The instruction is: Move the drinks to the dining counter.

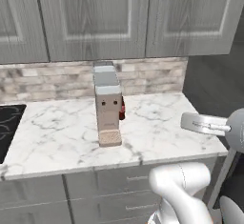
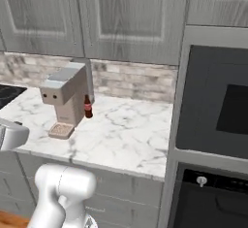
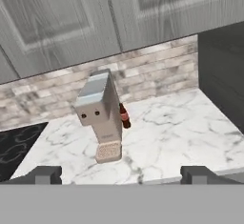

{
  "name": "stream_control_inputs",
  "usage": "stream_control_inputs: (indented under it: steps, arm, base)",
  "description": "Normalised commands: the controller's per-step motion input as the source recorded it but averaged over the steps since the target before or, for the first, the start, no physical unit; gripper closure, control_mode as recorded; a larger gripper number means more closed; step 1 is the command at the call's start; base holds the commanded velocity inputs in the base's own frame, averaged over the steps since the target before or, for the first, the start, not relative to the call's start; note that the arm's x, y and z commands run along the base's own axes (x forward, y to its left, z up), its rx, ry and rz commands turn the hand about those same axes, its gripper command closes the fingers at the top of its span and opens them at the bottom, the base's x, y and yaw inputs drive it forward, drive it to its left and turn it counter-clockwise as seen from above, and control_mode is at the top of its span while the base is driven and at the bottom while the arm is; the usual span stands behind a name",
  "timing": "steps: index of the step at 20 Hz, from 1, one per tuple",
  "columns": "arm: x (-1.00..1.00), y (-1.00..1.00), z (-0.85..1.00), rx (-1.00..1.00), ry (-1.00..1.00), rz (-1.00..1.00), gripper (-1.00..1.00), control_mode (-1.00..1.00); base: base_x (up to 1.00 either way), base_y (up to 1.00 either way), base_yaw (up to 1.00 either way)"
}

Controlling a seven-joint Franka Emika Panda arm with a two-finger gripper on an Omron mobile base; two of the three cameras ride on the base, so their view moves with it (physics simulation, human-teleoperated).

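While the gripper (image 3: pixel 121 174) hangs open off the counter (image 3: pixel 181 132) edge, the beer bottle (image 3: pixel 124 116) hugs the coffee machine (image 3: pixel 101 111).

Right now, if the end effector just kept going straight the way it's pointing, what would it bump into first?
Probably the coffee machine on the marble counter; the beer bottle stands just beside it. The end effector is open, and depth is hard to judge.

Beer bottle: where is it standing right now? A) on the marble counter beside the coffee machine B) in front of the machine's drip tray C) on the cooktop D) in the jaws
A. The beer bottle stands upright on the marble counter, right next to the coffee machine on its right-hand side, and the hand view shows the jaws wide open and well short of it.
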Motion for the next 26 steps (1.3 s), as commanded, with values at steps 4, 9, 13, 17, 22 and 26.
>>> stream_control_inputs:
  steps: [4,9,13,17,22,26]
  arm:
    - [0.00,0.00,0.00,0.00,0.00,0.00,-1.00,1.00]
    - [0.00,0.00,0.00,0.00,0.00,0.00,-1.00,1.00]
    - [0.00,0.00,0.00,0.00,0.00,0.00,-1.00,1.00]
    - [0.00,0.00,0.00,0.00,0.00,0.00,-1.00,1.00]
    - [0.00,0.00,0.00,0.00,0.00,0.00,-1.00,1.00]
    - [0.00,0.00,0.00,0.00,0.00,0.00,-1.00,1.00]
  base:
    - [0.23,-0.86,0.52]
    - [0.31,-0.54,0.59]
    - [0.63,-0.06,0.45]
    - [0.78,0.13,0.33]
    - [0.63,-0.49,0.13]
    - [0.85,-0.21,0.02]
